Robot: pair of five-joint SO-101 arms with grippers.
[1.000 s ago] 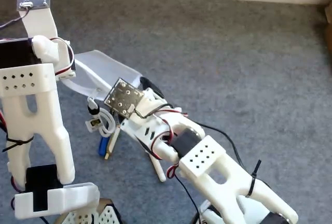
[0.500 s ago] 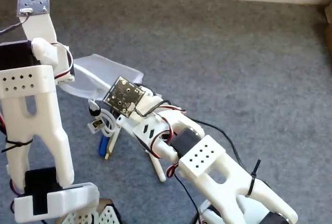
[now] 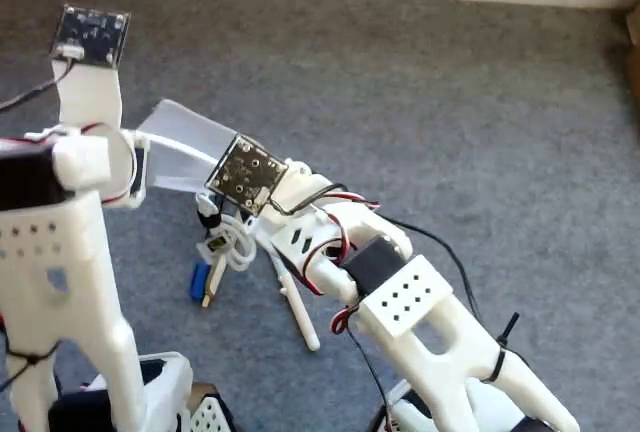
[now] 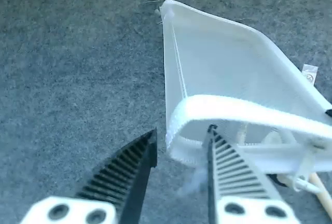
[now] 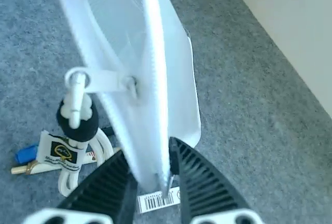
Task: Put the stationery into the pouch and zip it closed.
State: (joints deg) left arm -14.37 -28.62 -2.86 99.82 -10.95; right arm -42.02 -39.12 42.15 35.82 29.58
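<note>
my left fingers (image 4: 129, 167) open while my right fingers (image 5: 199, 182) pinch the white pouch (image 4: 218, 58) rim, lifting it off the desk (image 4: 62, 53) beside a coiled cable (image 5: 78, 95).

Both arms stretched forward, left gripper (image 4: 181, 133) opening and right gripper (image 5: 149, 151) clamped on the pouch (image 4: 218, 63).

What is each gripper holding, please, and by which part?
The right gripper pinches the mesh pouch by its zipper edge; the left gripper is opening and no longer grips its corner.
</note>
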